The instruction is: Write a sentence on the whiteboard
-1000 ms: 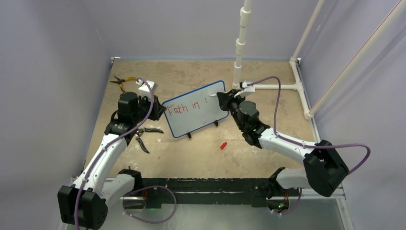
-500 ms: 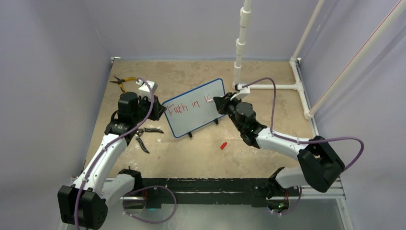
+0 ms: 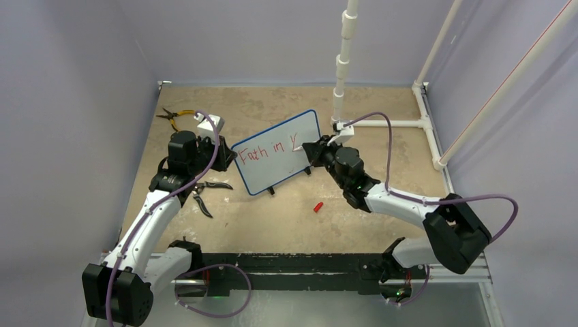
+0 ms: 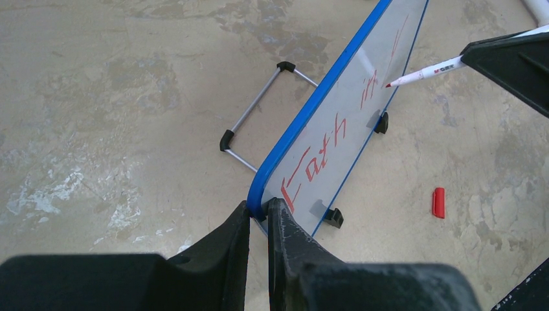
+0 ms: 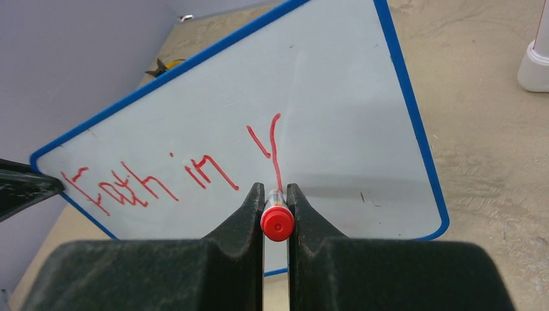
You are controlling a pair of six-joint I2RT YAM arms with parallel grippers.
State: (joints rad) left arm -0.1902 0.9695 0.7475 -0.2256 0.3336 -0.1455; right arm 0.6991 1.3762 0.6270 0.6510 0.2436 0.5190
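Observation:
The whiteboard (image 3: 279, 153) stands tilted on two black feet, blue-framed. It also shows in the left wrist view (image 4: 336, 123) and the right wrist view (image 5: 324, 84). Red lettering (image 5: 168, 175) on it reads "Fath in" plus a "y" stroke (image 5: 270, 146). My left gripper (image 4: 259, 208) is shut on the board's left blue edge. My right gripper (image 5: 276, 194) is shut on a red-ended marker (image 5: 277, 223), whose tip (image 4: 388, 85) touches the board at the foot of the "y". In the top view the right gripper (image 3: 308, 148) is at the board's right edge and the left gripper (image 3: 230, 157) at its left edge.
A red marker cap (image 3: 317, 206) lies on the table in front of the board. Black pliers (image 3: 204, 194) lie by the left arm, yellow-handled pliers (image 3: 174, 116) at the back left. A white pipe frame (image 3: 382, 123) stands behind the right gripper.
My right gripper has moved down and left along the board, and a red "y" stroke has appeared after "in". The left gripper and board have stayed put.

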